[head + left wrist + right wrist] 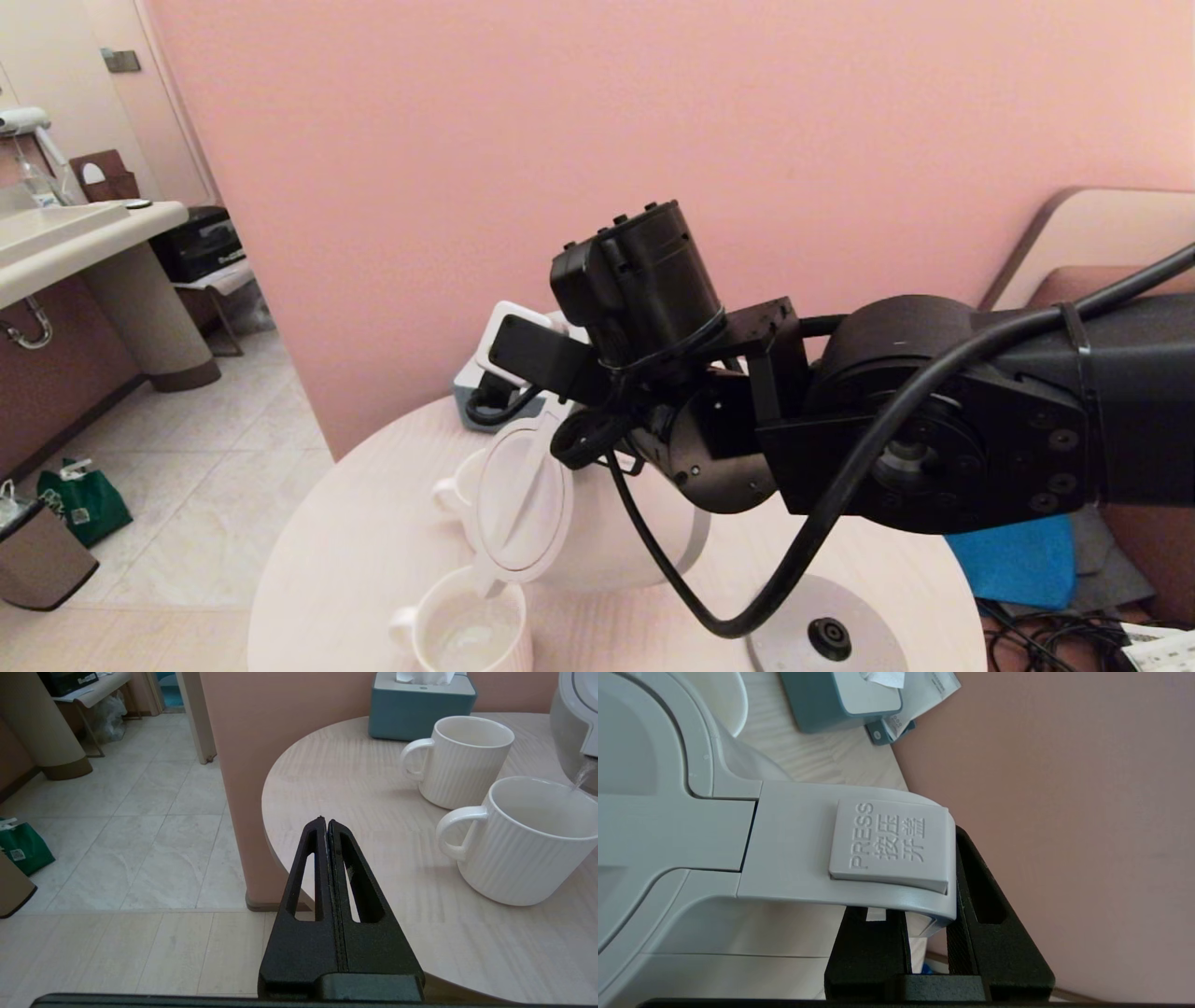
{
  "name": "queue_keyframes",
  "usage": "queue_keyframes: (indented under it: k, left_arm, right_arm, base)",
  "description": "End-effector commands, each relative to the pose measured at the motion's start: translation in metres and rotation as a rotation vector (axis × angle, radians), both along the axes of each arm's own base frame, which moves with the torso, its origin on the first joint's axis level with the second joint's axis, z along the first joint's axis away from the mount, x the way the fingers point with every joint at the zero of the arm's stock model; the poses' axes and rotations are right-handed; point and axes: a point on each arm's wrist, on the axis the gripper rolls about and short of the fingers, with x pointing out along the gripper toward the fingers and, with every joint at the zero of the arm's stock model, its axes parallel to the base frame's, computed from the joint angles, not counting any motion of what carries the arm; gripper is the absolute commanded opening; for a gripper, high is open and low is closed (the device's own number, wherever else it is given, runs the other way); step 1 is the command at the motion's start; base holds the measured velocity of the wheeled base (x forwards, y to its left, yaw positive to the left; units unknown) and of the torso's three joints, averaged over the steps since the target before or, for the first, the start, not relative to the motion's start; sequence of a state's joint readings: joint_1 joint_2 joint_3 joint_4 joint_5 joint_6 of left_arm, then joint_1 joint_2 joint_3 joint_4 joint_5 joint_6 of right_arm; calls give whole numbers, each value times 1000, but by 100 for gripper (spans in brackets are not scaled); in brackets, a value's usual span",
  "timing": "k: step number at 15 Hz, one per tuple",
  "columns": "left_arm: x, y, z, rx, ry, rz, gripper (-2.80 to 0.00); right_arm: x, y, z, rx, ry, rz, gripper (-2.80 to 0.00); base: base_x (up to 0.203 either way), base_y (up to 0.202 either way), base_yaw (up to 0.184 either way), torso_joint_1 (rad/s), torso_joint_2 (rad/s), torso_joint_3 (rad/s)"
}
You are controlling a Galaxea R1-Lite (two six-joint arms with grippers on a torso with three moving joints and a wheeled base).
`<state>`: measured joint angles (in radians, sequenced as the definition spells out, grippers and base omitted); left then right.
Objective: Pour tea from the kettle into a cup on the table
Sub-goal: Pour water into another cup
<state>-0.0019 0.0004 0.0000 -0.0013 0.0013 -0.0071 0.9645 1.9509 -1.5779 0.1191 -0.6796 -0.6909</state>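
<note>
The kettle [523,495] is tilted over the near cup [467,630] at 6 o'clock on the table [355,523], spout down; clear tea [581,777] streams into this partly filled cup. The far cup [460,760] appears empty. The right pincer [931,933] clamps the kettle handle [840,849], mostly hidden beneath it. The left pincer [327,823] is fully closed, empty, beside the table edge. The grey base [826,639] is cut off at 5 o'clock.

The right arm [934,420] is reaching across above the table [373,523], its right gripper [927,933] clamping the handle of the tilted kettle [523,504]. The left gripper [327,826] is hovering just off the table's edge, fingers pressed together, holding nothing.
</note>
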Motion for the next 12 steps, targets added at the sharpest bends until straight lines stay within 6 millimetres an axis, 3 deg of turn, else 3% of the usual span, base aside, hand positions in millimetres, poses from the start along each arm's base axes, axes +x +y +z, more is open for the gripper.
queue_keyframes:
  k: [1,12]
  left_arm:
    - [0,0,0,-1,0,1,-280]
    - [0,0,0,-1,0,1,-280]
  right_arm:
    - [1,2,-4,-24,6,1,-280]
    - [-4,5,-7,-92,25,5,-280]
  base:
    - [0,0,0,0,0,0]
    - [0,0,0,0,0,0]
